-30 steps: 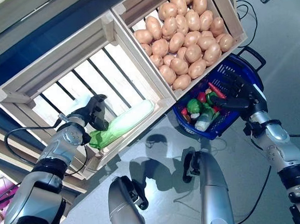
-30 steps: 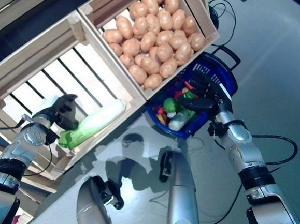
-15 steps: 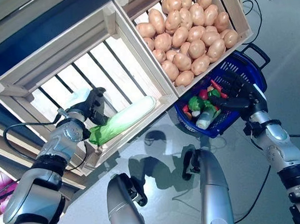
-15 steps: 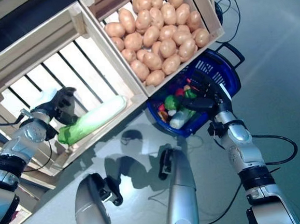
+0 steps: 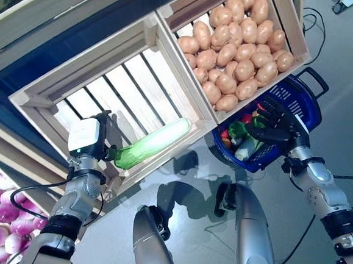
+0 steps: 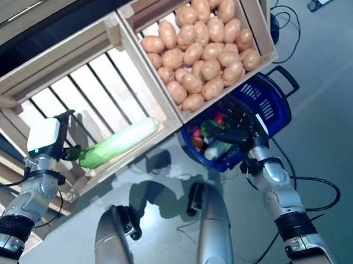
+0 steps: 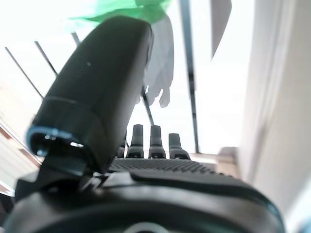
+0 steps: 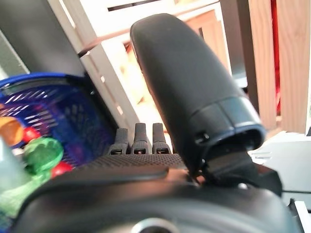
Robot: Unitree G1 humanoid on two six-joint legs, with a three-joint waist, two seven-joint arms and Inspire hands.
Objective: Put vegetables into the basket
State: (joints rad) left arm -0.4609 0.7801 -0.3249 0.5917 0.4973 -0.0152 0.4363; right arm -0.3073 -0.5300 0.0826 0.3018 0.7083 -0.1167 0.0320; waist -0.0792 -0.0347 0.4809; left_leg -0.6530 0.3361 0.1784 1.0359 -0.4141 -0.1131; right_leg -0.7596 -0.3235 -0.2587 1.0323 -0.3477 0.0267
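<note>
A long pale-green leafy vegetable (image 5: 156, 143) lies along the front edge of the left wooden crate (image 5: 99, 83). My left hand (image 5: 104, 128) is inside that crate at the vegetable's dark-green leafy end. In the left wrist view its thumb (image 7: 97, 82) and fingers are straight, with the green leaf (image 7: 121, 9) just past the thumb's tip. The blue plastic basket (image 5: 308, 97) stands on the floor at the right and holds green, red and pale vegetables (image 5: 241, 140). My right hand (image 5: 278, 126) is open over the basket's near rim, fingers straight.
A second wooden crate (image 5: 289, 13) juts out over the basket's far side. The stand's lower shelf (image 5: 9, 182) runs along the left. Grey floor (image 5: 186, 180) lies between the stand and the basket. The basket's black handle (image 5: 319, 75) sticks out to the right.
The camera has shifted. My left wrist has turned at the vegetable's leafy end, so its white camera box now faces up. The vegetable still lies in the crate. The right hand stays over the basket.
</note>
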